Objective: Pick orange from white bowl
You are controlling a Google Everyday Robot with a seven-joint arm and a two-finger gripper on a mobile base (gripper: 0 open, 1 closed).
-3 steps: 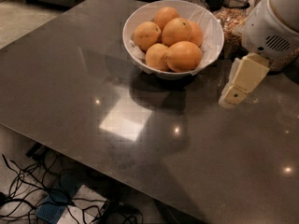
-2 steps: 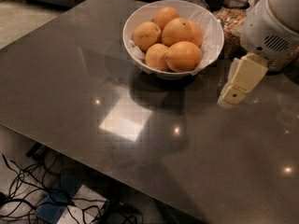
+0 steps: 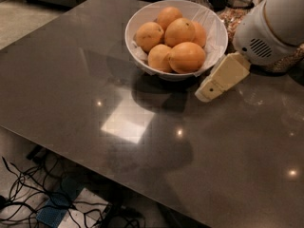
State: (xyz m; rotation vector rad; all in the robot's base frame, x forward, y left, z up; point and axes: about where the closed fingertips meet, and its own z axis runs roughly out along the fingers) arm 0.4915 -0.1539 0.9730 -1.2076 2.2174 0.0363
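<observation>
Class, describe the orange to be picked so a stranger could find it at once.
On the dark glossy table stands a wide white paper-lined bowl of oranges, with the cream gripper beside it. The target is the large smooth oblong orange at the front rim nearest the gripper, bigger than its rounder neighbours.

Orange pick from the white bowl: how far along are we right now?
Done: nothing lifted. The orange lies in the white bowl among the other oranges. In hand: the end effector is outside the bowl, beside its front right rim and well above the table, touching no orange. Left: move over the bowl, descend, grasp the orange and lift it clear.
</observation>
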